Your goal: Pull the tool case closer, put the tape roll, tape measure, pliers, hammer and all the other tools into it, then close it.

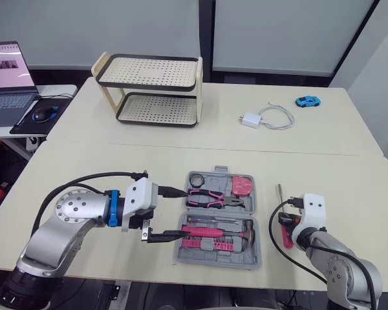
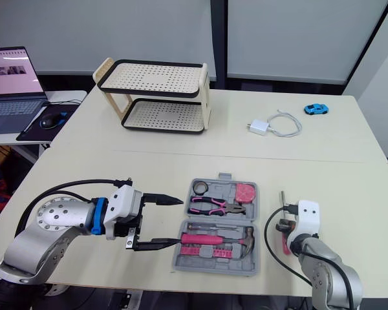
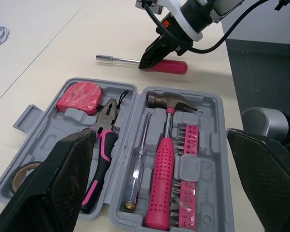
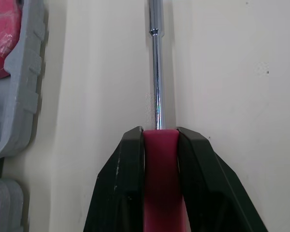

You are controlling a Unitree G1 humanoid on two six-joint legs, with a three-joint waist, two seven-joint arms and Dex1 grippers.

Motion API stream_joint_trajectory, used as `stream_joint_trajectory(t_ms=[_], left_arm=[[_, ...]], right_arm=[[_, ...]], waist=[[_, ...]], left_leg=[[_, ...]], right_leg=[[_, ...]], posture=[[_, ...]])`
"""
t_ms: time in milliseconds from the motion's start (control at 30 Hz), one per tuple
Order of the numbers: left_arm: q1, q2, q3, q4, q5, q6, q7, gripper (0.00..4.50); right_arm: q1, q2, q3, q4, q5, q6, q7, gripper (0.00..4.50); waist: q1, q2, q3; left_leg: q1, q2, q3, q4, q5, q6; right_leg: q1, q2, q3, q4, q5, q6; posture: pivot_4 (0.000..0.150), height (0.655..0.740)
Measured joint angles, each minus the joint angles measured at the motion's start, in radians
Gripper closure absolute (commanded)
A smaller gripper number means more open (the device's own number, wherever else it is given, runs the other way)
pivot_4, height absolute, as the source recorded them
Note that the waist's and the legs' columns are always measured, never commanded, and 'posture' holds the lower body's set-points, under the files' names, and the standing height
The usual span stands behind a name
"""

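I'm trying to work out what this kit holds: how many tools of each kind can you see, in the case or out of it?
Tape roll: 1
Tape measure: 1
Pliers: 1
Hammer: 1
Screwdrivers: 2, a slim screwdriver in the case and a pink-handled screwdriver in the right gripper
Bit strip: 1
Total: 7

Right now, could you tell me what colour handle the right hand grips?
The steel-shafted screwdriver's handle is pink, clearest in the right wrist view.

Bright, even light falls from above on my table [image 1: 181, 161]; shadows beneath things are soft and faint. A thin highlight runs along the steel shaft of the screwdriver [image 4: 157, 96].
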Motion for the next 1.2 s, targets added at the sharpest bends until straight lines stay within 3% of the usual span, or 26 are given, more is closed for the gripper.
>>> stream_joint_trajectory(t_ms=[233,367,467,567,767,900,1033,1200], left_arm=[[0.001,0.000,0.000,0.000,0.004,-0.001,0.001,0.00],[0.002,0.000,0.000,0.000,0.007,-0.002,0.001,0.00],[0.005,0.000,0.001,0.001,0.007,-0.007,0.001,0.00],[0.021,0.002,0.001,0.002,0.008,-0.015,0.001,0.00],[0.027,0.005,0.001,0.000,0.011,-0.019,0.004,0.00],[0.035,0.006,0.001,-0.002,0.016,-0.019,0.007,0.00],[0.039,0.004,-0.002,-0.011,0.022,-0.018,0.023,0.00],[0.020,0.004,-0.018,-0.019,0.024,-0.010,0.029,0.00]], right_arm=[[-0.006,0.031,-0.073,-0.086,0.031,0.052,0.007,1.25],[-0.032,-0.002,-0.120,-0.175,0.091,0.136,0.052,0.03],[-0.055,-0.146,-0.128,-0.202,0.140,0.179,0.130,0.03],[-0.053,-0.452,-0.081,-0.188,0.180,0.112,0.298,0.03],[-0.045,-0.965,0.110,-0.047,0.126,-0.372,0.730,0.03],[-0.156,-1.199,0.299,0.166,-0.076,-0.893,0.990,0.03],[-0.367,-1.213,0.482,0.354,-0.255,-1.253,1.152,0.03],[-0.591,-1.111,0.687,0.507,-0.392,-1.557,1.335,0.03]], waist=[[0.000,0.000,0.000],[0.000,0.000,0.000],[0.001,0.000,0.000],[0.000,0.001,0.001],[-0.001,0.001,0.000],[-0.006,0.001,0.001],[-0.013,0.000,0.001],[-0.018,0.001,0.002]], left_leg=[[0.000,0.000,0.000,0.000,0.000,0.000],[0.000,0.000,0.000,0.000,0.000,0.000],[0.000,0.000,0.000,0.000,0.000,0.000],[0.001,-0.001,0.001,0.001,0.000,0.000],[0.006,0.001,0.000,0.002,0.000,0.001],[0.012,0.001,0.002,0.002,0.000,0.001],[0.013,0.001,0.003,0.001,0.000,0.001],[0.013,0.001,0.003,0.001,0.000,0.001]], right_leg=[[0.000,0.000,0.000,0.000,0.000,0.000],[0.000,0.000,0.000,0.000,0.000,0.000],[0.000,0.000,0.000,0.000,0.000,0.000],[0.001,-0.001,0.000,0.000,0.000,0.000],[0.006,0.001,-0.001,0.000,0.001,-0.001],[0.012,0.000,0.000,-0.001,0.001,-0.001],[0.013,0.000,0.001,0.000,0.001,-0.001],[0.012,0.000,0.001,0.000,0.001,-0.001]], posture=[[0.150,0.7350],[0.150,0.7350],[0.150,0.7350],[0.150,0.7350],[0.150,0.7350],[0.150,0.7350],[0.150,0.7350],[0.150,0.7350]])
